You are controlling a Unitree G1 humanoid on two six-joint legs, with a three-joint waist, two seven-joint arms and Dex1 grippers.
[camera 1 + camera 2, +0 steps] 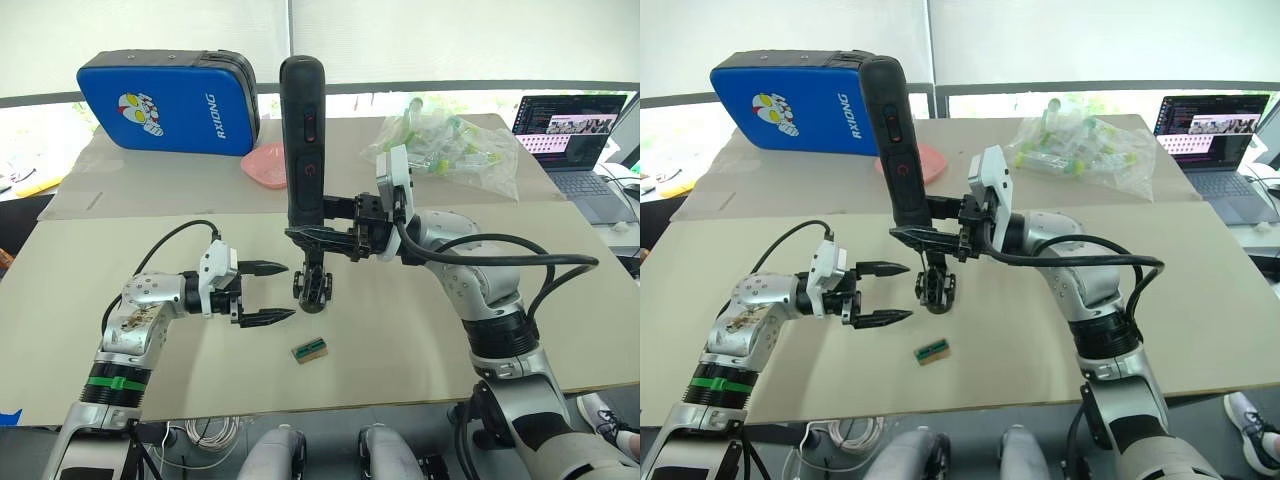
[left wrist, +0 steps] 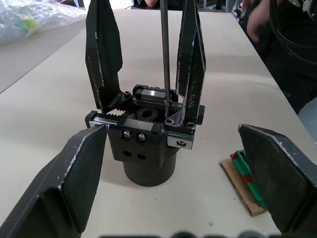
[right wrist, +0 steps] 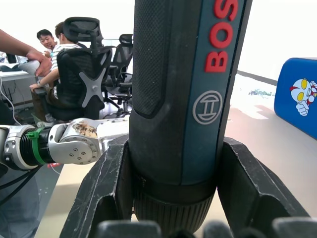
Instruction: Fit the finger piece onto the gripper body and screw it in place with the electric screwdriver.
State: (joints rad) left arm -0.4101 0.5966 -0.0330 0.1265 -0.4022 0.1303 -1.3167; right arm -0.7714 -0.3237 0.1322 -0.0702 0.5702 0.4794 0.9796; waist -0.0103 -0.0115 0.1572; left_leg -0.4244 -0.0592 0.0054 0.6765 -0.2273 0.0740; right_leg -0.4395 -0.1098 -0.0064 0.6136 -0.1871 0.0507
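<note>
The right gripper point(image 1: 312, 235) clamped the screwdriver point(image 1: 303, 140) upright at mid-table point(image 1: 420, 350) — its bit on a screw atop the gripper body point(image 2: 148, 144). At nine o'clock of the body, the left gripper point(image 1: 272, 293) gaped wide, empty.

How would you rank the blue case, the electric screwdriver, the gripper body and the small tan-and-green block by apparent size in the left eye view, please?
1. Blue case, though it lies farthest back.
2. Electric screwdriver, held upright.
3. Gripper body.
4. Tan-and-green block.
</note>
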